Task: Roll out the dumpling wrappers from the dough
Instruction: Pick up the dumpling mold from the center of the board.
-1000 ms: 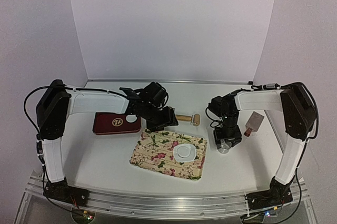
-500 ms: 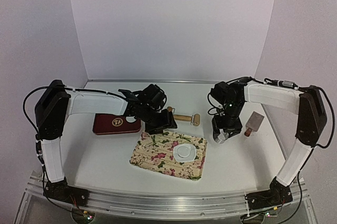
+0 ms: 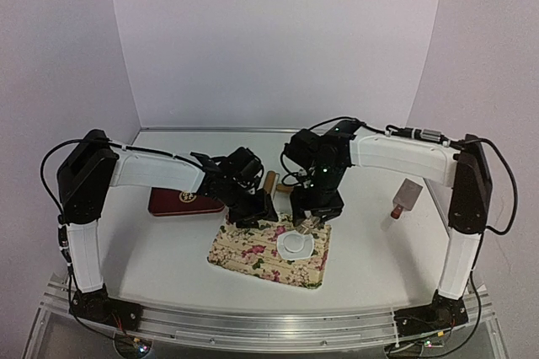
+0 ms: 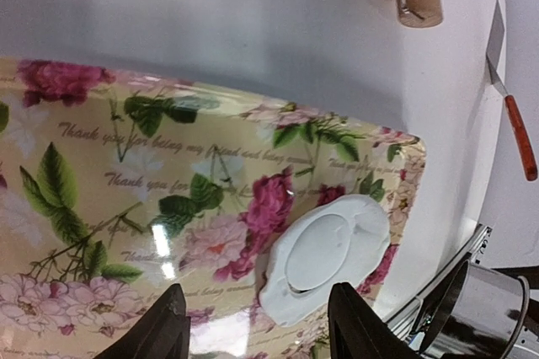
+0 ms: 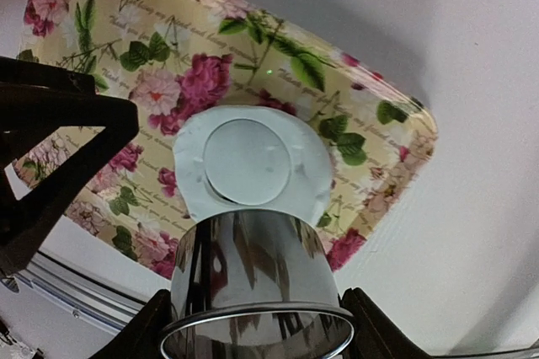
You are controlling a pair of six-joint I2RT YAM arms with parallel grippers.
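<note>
Now cutting: the right gripper, clamped on the ring cutter, hangs over the flat dough on the tray (the left gripper waits with jaws apart, empty), and next needs a straight press down.

Two arms with white shells, black joints, looping black cables.

Left arm: stretched from centre-left to mid-frame; left gripper parted, holding nothing. Right arm: arched in from right; right gripper pointing down, clamping metal ring.
</note>
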